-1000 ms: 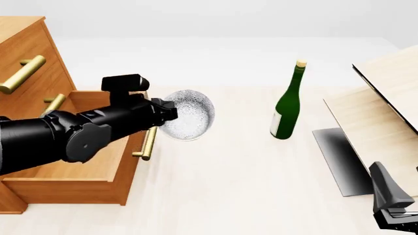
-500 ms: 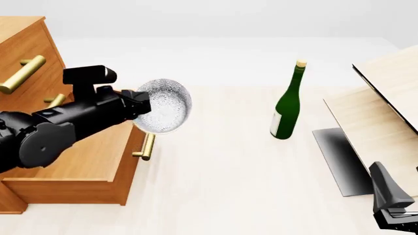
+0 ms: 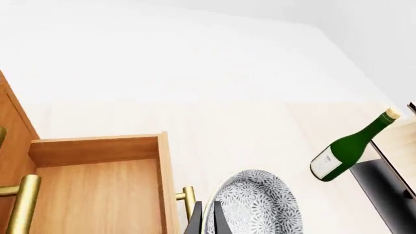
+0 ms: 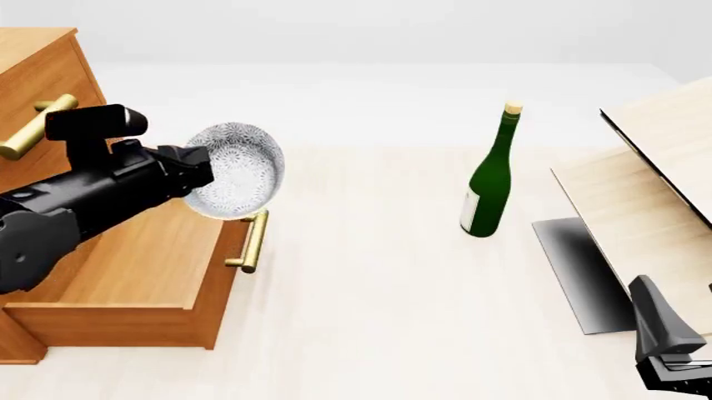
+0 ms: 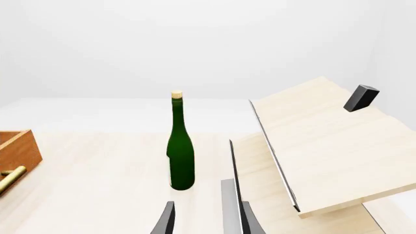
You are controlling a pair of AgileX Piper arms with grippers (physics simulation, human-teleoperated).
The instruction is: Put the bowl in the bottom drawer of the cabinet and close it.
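The speckled white-grey bowl (image 4: 236, 171) hangs tipped on its side, its hollow facing right, above the front of the open bottom drawer (image 4: 133, 262). My left gripper (image 4: 200, 177) is shut on the bowl's rim. In the left wrist view the bowl (image 3: 256, 209) sits past the drawer's front panel, near the brass handle (image 3: 187, 197), with the drawer floor (image 3: 97, 195) beside it. The orange-brown cabinet (image 4: 50, 79) stands at far left. My right gripper (image 4: 671, 367) rests low at the near right, open and holding nothing.
A green bottle (image 4: 488, 187) stands upright in mid-table, right of the bowl. Pale wood panels (image 4: 656, 167) lean at the right with a dark slab (image 4: 579, 271) beneath. The drawer handle (image 4: 253, 242) juts toward the table's middle.
My left arm has carried the bowl leftward, from over the table beside the drawer to above the drawer's front. The right arm has stayed still.
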